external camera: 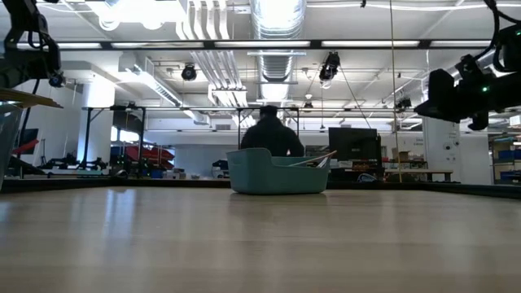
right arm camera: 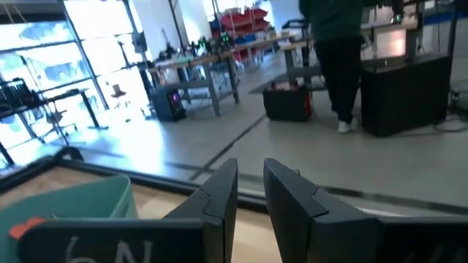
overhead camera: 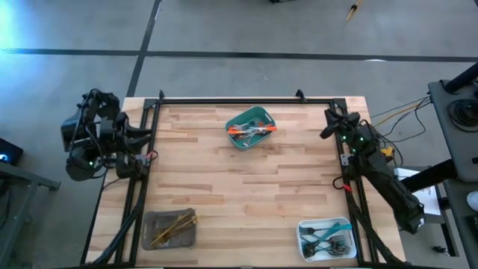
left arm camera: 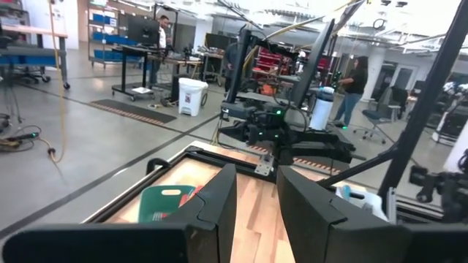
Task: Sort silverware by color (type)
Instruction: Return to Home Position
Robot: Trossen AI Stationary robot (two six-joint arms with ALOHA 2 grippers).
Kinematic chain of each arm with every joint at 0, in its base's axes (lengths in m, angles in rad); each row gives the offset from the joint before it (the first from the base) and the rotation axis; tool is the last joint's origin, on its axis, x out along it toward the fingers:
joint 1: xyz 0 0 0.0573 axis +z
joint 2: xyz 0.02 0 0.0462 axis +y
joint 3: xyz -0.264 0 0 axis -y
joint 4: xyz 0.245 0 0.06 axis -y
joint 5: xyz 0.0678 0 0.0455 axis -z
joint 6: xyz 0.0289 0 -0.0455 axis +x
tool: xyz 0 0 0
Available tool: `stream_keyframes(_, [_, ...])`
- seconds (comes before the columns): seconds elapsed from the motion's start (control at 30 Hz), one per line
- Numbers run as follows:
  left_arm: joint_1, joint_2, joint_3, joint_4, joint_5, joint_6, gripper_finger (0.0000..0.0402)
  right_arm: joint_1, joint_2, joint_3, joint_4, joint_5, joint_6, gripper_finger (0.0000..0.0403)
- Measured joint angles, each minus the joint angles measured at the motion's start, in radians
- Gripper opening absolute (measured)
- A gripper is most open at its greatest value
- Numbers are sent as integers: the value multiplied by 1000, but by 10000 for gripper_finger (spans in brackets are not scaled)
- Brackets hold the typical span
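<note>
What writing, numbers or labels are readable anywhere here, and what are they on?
"6N": white hand-drawn marks on the dark body of the right hand, cut off by the picture's edge, so uncertain.
On the monitor in the room behind: too blurred to read.
On the green tray: none seen.

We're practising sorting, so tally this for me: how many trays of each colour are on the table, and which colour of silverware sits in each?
Green tray, with red-orange-handled silverware: 1
Grey tray, with gold silverware: 1
White tray, with teal-handled silverware: 1
Total: 3 trays
</note>
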Motion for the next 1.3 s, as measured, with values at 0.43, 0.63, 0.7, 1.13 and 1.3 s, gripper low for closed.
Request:
stream_keyframes(0.43, [20,-36,-245,1,1,-162,84,1,1,0,0,1,-1,61])
stream_keyframes(0.63, [20,-76,-418,25,24,-374,84,1,14,0,0,1,0,61])
stream_keyframes(0.7, [20,-86,-470,66,74,-434,84,1,14,0,0,1,1,61])
stream_keyframes(1.13, [30,-95,-783,863,363,-1,84,1,14,0,-1,1,1,61])
stream_keyframes(1.3, [172,-226,-928,1134,432,262,84,1,14,0,-2,1,1,61])
